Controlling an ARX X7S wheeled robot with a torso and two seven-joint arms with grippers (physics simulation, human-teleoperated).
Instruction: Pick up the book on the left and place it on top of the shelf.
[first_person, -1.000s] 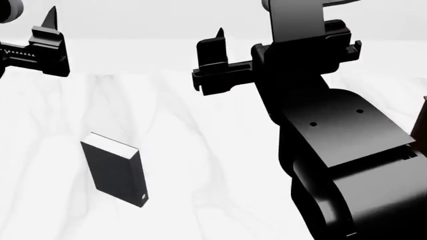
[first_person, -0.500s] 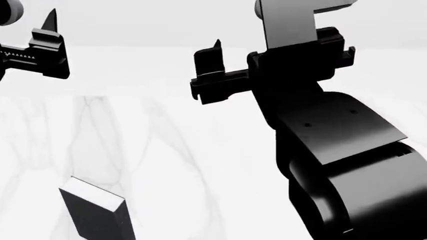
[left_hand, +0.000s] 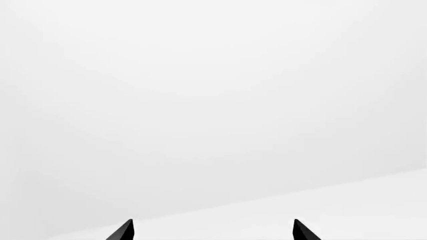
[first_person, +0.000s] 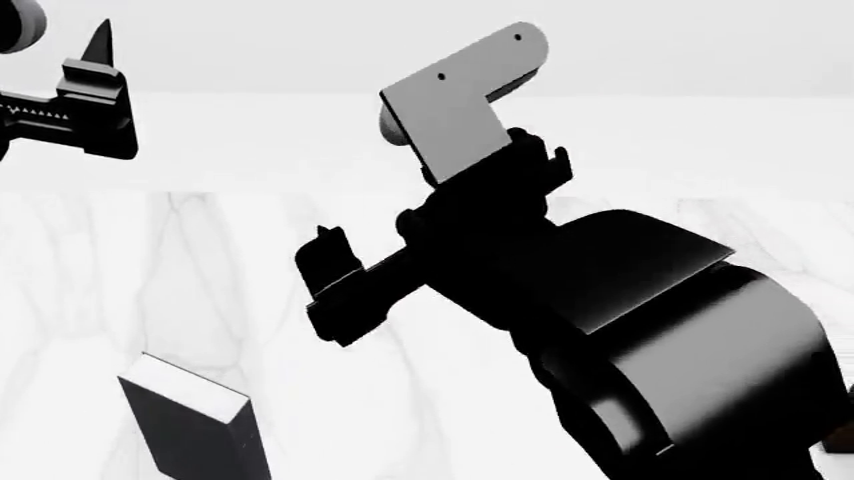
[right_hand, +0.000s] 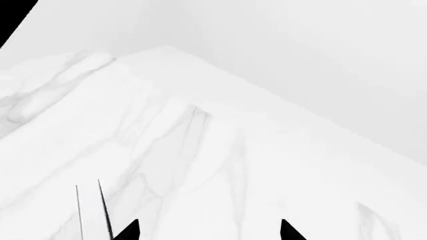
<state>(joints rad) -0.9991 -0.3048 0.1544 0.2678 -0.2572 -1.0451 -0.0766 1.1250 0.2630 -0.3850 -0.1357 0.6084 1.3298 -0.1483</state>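
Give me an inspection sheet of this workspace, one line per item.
Surface: white marble-veined tabletop, mostly bare.
Job's things: thin black hardcover book with white page edges stands upright at the near left, cut by the frame edge; a brown sliver at the lower right corner cannot be identified.
Clutter: nothing seen.
Grippers: left gripper open, empty, raised above the table; right gripper open, empty, over bare marble.
Cables: nothing seen.
Surroundings: plain pale wall.

My right gripper (first_person: 350, 290) looks like matt black plastic. The table (first_person: 441, 400) under me is smooth white marble, grey-veined. The book (first_person: 187, 425) has a matt black cover and white paper edges.
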